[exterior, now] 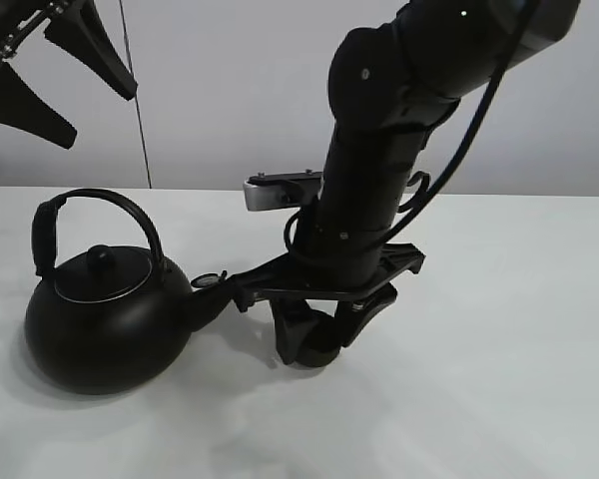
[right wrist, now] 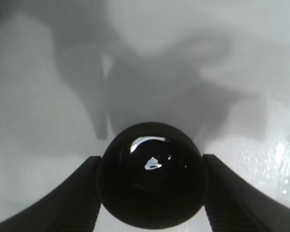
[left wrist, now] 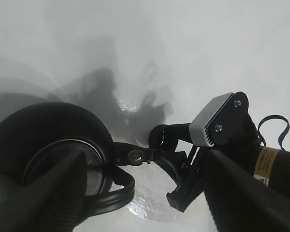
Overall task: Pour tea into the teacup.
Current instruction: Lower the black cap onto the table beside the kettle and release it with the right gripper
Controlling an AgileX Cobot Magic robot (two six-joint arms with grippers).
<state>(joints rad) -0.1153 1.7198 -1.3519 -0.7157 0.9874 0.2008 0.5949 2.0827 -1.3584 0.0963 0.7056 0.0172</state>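
Observation:
The small black teacup (right wrist: 151,175) stands on the white table between my right gripper's (right wrist: 151,193) fingers, which press against both its sides. Its inside is glossy with bright reflections. In the exterior view the right gripper (exterior: 317,344) reaches down at the table's middle and mostly hides the cup. The big black kettle (exterior: 105,319) stands upright to the left, with its spout (exterior: 208,294) pointing toward the right gripper. No stream of tea shows. My left gripper (exterior: 98,118) is open and empty, high above the kettle. The left wrist view looks down on the kettle lid (left wrist: 67,166).
The white table (exterior: 499,379) stretches to the right and front. Small wet patches shine on it near the kettle (left wrist: 137,208) and beside the cup (right wrist: 284,159). A grey wall stands behind.

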